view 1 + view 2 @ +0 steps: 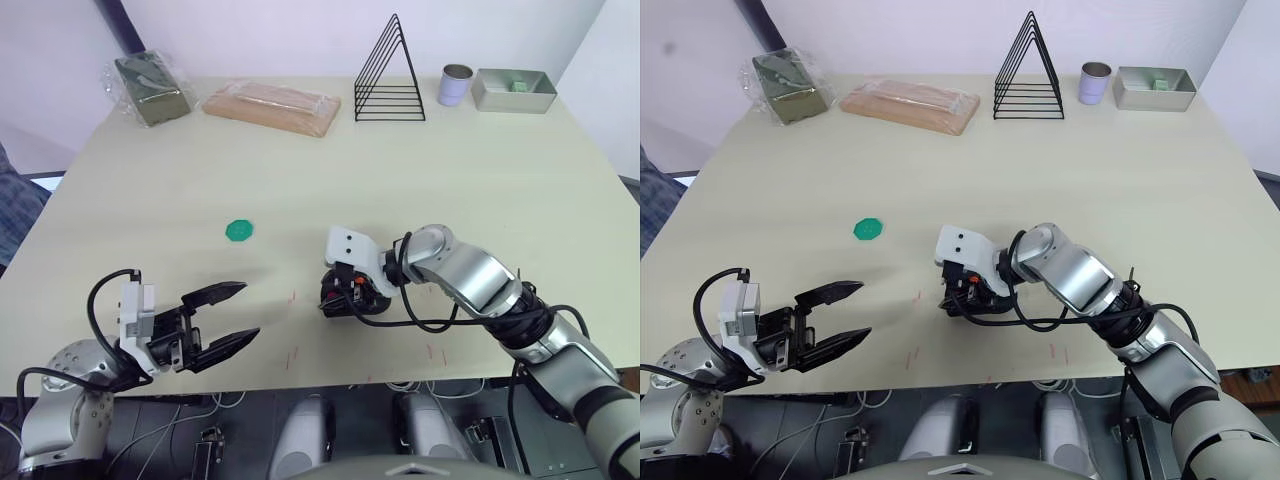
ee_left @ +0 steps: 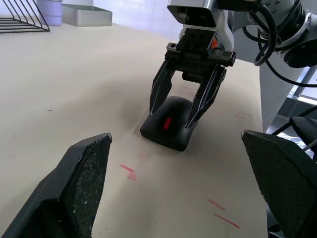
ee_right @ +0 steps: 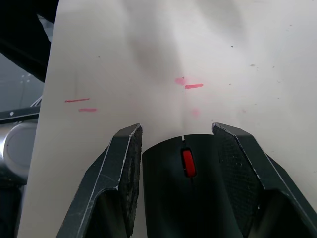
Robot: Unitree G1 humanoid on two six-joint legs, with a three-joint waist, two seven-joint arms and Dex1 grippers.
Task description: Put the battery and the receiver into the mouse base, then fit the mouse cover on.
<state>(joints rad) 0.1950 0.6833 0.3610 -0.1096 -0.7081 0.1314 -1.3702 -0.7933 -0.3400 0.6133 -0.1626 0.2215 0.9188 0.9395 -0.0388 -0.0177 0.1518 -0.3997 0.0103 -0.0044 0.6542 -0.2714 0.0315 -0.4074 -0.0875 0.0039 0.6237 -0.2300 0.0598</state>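
Cover-fitting looks like the step in hand: right claw [image 2: 189,111] straddles the mouse [image 2: 170,124] at frame centre, fingers not clearly clamped, left claw [image 1: 222,318] open; next, a firm press.

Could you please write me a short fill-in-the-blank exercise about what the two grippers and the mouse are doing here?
1. The right gripper has one finger on each side of the black oval mouse with the ____ scroll wheel.
2. The left gripper is ____ and holds nothing.
3. The flat round green disc lies on the ____.
4. The black wire rack stands next to the ____ cup.

Missing words: red; open; table; lilac
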